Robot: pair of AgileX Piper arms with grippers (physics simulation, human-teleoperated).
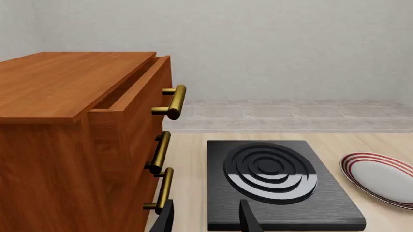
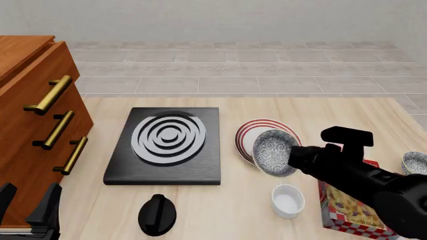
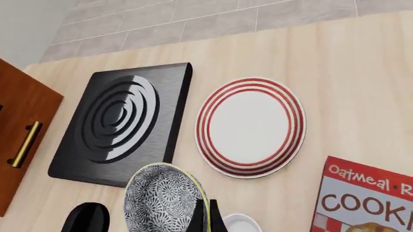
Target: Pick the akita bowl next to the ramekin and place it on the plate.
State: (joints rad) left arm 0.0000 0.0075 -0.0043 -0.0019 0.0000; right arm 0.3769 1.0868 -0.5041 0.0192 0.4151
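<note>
The akita bowl (image 2: pixel 273 152) is speckled grey with a pale rim. It hangs tilted on its side above the near edge of the red-striped plate (image 2: pixel 249 131), with my right gripper (image 2: pixel 295 158) shut on its rim. In the right wrist view the bowl (image 3: pixel 164 198) is held off the table, and the plate (image 3: pixel 250 126) lies bare beyond it. The white ramekin (image 2: pixel 288 200) stands on the table nearer to me than the bowl. My left gripper (image 2: pixel 30 209) is open and holds nothing at the near left, beside the cabinet. In its own view the fingers (image 1: pixel 248 218) are spread apart.
A black stove (image 2: pixel 167 145) with grey rings lies left of the plate, with a black knob (image 2: pixel 157 214) in front of it. A wooden cabinet (image 2: pixel 33 130) with brass handles fills the left side. A cookie box (image 2: pixel 347 210) and another speckled bowl (image 2: pixel 415 162) are at the right.
</note>
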